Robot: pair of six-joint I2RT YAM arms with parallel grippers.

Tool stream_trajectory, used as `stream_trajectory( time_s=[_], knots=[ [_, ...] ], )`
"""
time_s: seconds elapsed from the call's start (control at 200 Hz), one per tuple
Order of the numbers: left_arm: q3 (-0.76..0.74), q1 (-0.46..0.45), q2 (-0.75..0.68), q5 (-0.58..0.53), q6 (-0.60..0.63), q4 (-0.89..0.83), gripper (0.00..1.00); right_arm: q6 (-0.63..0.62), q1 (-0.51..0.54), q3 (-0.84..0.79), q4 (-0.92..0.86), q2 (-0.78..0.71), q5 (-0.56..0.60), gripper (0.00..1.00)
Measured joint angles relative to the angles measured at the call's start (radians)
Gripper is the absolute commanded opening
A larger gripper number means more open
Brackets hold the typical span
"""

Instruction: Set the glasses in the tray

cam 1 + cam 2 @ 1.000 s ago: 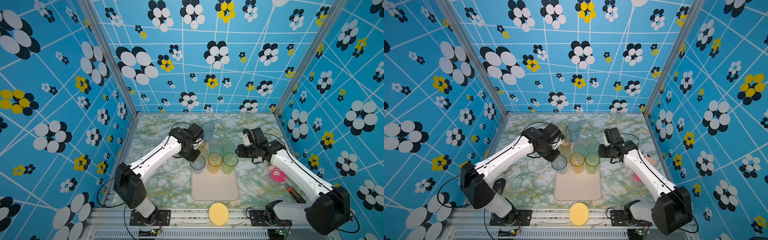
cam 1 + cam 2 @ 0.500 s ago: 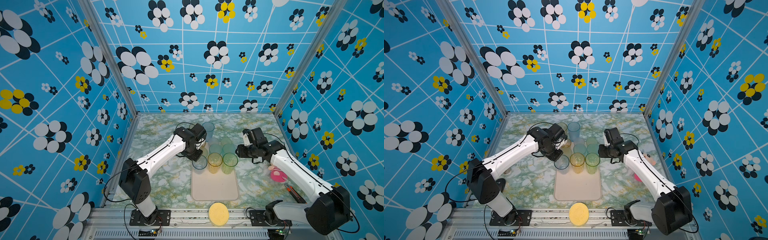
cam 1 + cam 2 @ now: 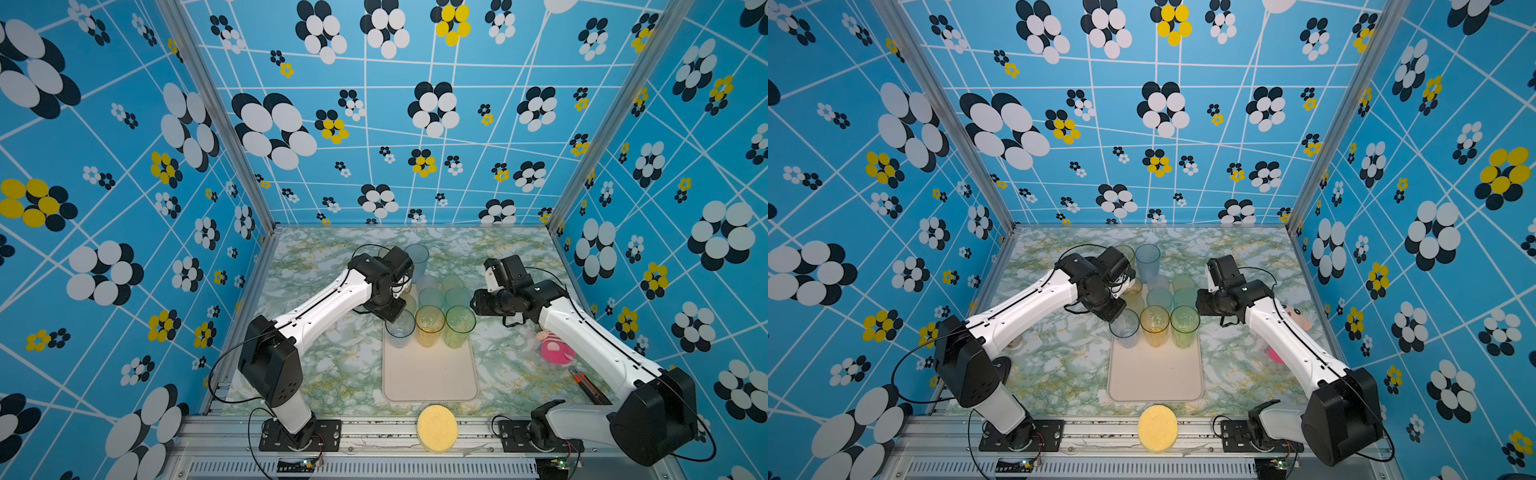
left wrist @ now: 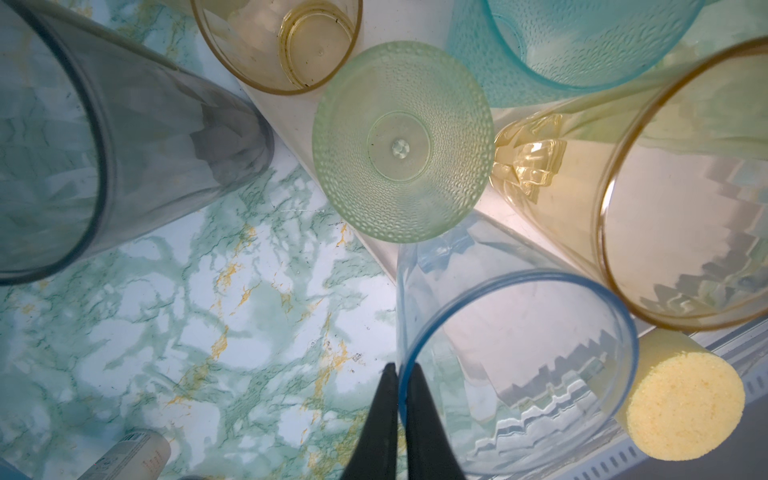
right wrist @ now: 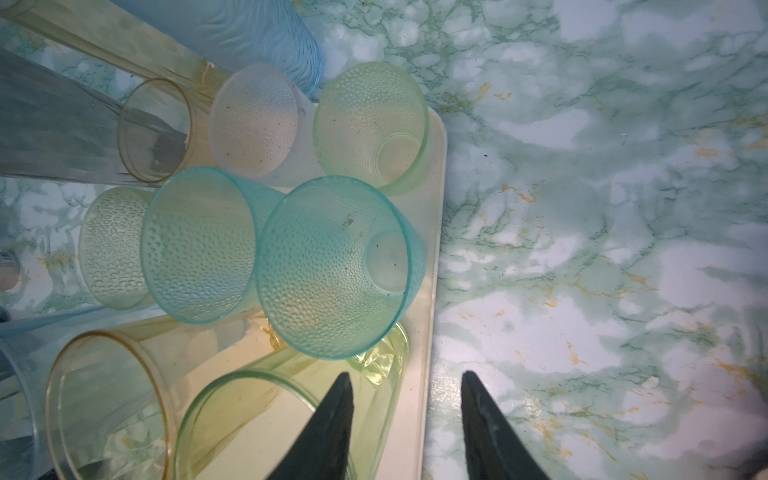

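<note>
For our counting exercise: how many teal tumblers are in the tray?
2. One teal tumbler behind the tall amber glass, the other beside it, behind the tall green glass. The left arm may hide more.

A green-and-white marble-patterned desk [image 3: 332, 374] was enclosed on three sides by blue walls [image 3: 374, 124] printed with black, white and yellow flowers. A round yellow sponge disc [image 3: 437, 428] lay on the grey metal rail [image 3: 374, 434] at the near edge, about mid-width. On the right lay a pink plush toy [image 3: 555, 351], with a slim orange-and-black stick-shaped object [image 3: 586, 384] near it on the near side. The left wrist view showed a small white labelled cylinder [image 4: 129, 453] lying on the desk.
</note>
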Motion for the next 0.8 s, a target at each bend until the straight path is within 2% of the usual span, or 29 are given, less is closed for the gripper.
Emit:
stream_trajectory(
  time_s=[0.25,0.8],
  knots=[
    [0.000,0.002,0.000,-0.015,0.000,0.000,0.19,0.000,0.000,0.000,0.000,0.000,0.000,0.45],
    [0.000,0.006,-0.008,-0.023,0.000,0.000,0.21,0.000,0.000,0.000,0.000,0.000,0.000,0.45]
  ],
)
